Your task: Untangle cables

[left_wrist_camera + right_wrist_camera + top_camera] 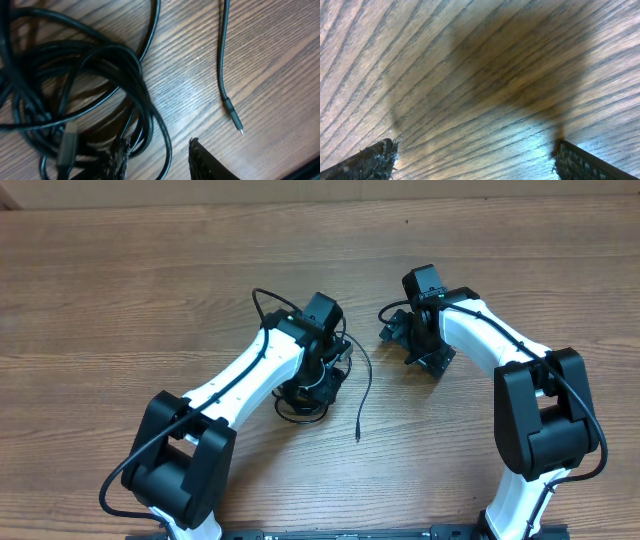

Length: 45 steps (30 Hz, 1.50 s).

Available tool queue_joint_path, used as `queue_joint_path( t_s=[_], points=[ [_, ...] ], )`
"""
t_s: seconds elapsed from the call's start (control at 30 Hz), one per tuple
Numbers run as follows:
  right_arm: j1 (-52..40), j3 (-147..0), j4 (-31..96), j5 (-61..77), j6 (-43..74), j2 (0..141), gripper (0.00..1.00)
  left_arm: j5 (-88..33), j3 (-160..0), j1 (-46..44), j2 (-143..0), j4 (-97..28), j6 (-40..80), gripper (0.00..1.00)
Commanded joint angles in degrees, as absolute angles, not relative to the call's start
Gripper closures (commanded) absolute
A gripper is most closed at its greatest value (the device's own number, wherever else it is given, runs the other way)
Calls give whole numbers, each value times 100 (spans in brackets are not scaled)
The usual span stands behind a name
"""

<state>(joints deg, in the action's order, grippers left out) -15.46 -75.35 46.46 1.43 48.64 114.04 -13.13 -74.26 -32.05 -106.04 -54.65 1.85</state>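
Cables (142, 92) bunch at nine o'clock; my left end effector (157, 155), apparently spread, could pinch several at once, tightening the tangle.

Left claw (322, 373) sits over bunched cables (298, 411), seemingly touching them.
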Motion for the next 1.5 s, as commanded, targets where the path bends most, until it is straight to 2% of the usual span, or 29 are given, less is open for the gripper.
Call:
queue_joint_path(
  t_s=[0.0, 0.1, 0.43, 0.87, 1.2, 1.33, 1.47],
  points=[
    [-1546, -7275, 4611, 224, 4810, 11649, 0, -967, -7277, -3354, -10471, -5358, 429, 58],
    [-1546, -7275, 4613, 224, 4810, 11649, 0, -600, -7240, -3468, -10471, -5315, 611, 53],
    [-1546, -7275, 4613, 224, 4810, 11649, 0, -191, -7236, -3765, -10473, -5194, 694, 52],
    [-1546, -7275, 4613, 224, 4810, 11649, 0, -187, -7037, -3789, -10473, -5033, 694, 54],
    [-1546, -7275, 4613, 226, 4810, 11649, 0, -102, -6792, -3787, -10473, -4724, 819, 59],
    [-1546, -7275, 4615, 226, 4810, 11649, 0, -104, -6792, -3787, -10473, -4729, 816, 53],
    [-1546, -7275, 4611, 226, 4810, 11649, 0, -104, -6792, -3787, -10473, -4727, 816, 53]
  ],
)
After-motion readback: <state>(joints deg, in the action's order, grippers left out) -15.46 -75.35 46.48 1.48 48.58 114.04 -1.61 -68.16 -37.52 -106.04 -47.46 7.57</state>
